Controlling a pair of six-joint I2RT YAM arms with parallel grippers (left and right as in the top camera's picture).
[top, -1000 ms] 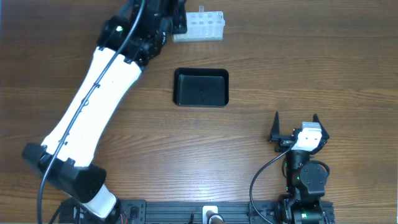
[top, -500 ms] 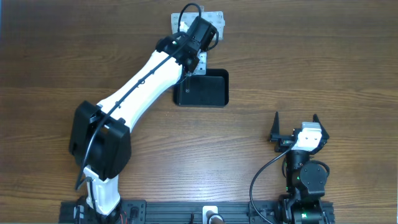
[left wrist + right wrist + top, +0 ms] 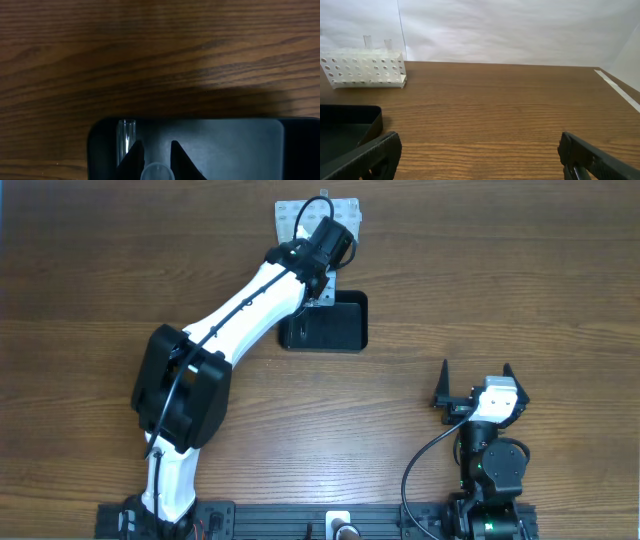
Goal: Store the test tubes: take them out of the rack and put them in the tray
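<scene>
The left arm [image 3: 250, 310] slants across the table's [image 3: 560, 280] left middle, covering the tray's [image 3: 350, 332] left end and part of the rack [image 3: 350, 210]. Its gripper [image 3: 155, 144], clamped on a tube [image 3: 157, 173], hangs over that end, just beside a second tube [image 3: 126, 136] along the wall. The tray's right part lies bare. Open wood runs from there to the right gripper [image 3: 475, 370], fingers spread.

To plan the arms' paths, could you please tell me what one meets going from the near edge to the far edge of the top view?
right gripper → tray → rack. The left arm stretches across that whole range, so it is left out.
</scene>
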